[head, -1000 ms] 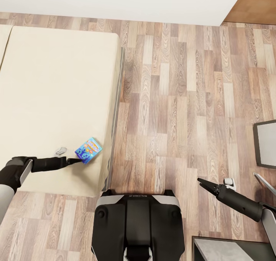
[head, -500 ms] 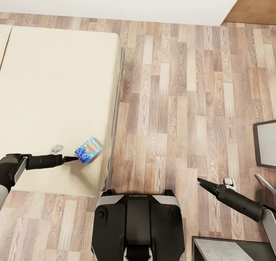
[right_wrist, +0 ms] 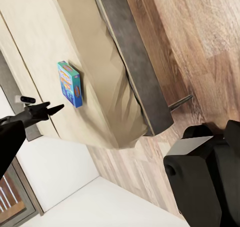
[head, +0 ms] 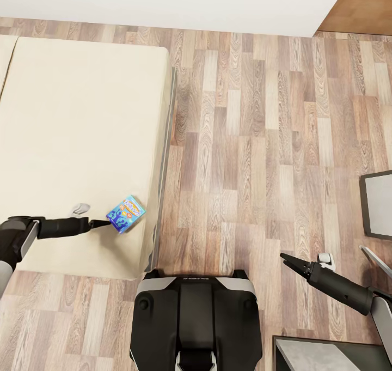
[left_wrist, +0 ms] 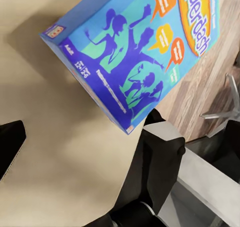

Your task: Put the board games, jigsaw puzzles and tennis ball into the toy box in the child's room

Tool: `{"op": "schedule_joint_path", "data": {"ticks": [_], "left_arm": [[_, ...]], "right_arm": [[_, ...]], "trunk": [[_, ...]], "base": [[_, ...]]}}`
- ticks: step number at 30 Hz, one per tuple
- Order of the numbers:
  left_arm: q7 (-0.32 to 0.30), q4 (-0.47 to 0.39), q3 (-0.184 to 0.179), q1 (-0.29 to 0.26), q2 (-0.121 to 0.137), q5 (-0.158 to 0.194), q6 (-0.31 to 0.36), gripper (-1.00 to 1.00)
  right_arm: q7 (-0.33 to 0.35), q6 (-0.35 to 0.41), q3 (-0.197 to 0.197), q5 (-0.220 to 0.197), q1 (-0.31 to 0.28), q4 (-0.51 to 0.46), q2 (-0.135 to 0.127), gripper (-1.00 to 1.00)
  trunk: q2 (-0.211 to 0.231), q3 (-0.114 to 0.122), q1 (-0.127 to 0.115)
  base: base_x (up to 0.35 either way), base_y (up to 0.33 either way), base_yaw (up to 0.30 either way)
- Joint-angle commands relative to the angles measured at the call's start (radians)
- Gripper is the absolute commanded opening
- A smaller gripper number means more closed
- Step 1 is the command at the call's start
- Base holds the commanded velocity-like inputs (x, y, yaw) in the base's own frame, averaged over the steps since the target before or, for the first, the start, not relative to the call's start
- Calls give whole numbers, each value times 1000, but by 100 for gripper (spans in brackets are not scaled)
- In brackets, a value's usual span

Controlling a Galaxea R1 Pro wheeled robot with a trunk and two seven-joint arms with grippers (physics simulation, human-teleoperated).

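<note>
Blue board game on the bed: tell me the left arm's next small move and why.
Probably ease the left end effector slightly forward so its fingers straddle the near corner of the blue board game, then close. In the head view its tip sits right at that corner near the edge of the bed; in the left wrist view the fingers look spread, the box ahead of them, seemingly ungripped.

Wood-plank floor (head: 261,142) meets a white wall (head: 163,0).
</note>
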Motion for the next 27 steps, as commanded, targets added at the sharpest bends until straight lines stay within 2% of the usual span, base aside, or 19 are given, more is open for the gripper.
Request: {"op": "schedule_joint_path", "data": {"ticks": [1,10,21,27], "left_arm": [[6,0,2,-1,-1,1,14,100],[71,0,4,-3,-4,2,38,100],[112,-2,5,-5,-7,4,52,100],[159,-17,5,-5,-30,5,59,100]], "right_arm": [[3,4,-1,1,0,0,0,100],[3,4,-1,1,-1,0,0,100],[3,4,-1,1,0,0,0,100],[3,4,-1,1,0,0,0,100]], "trunk": [[-2,-1,1],[-2,-1,1],[-2,-1,1],[-2,-1,1]], "base": [[0,0,0],[0,0,0],[0,0,0],[0,0,0]]}}
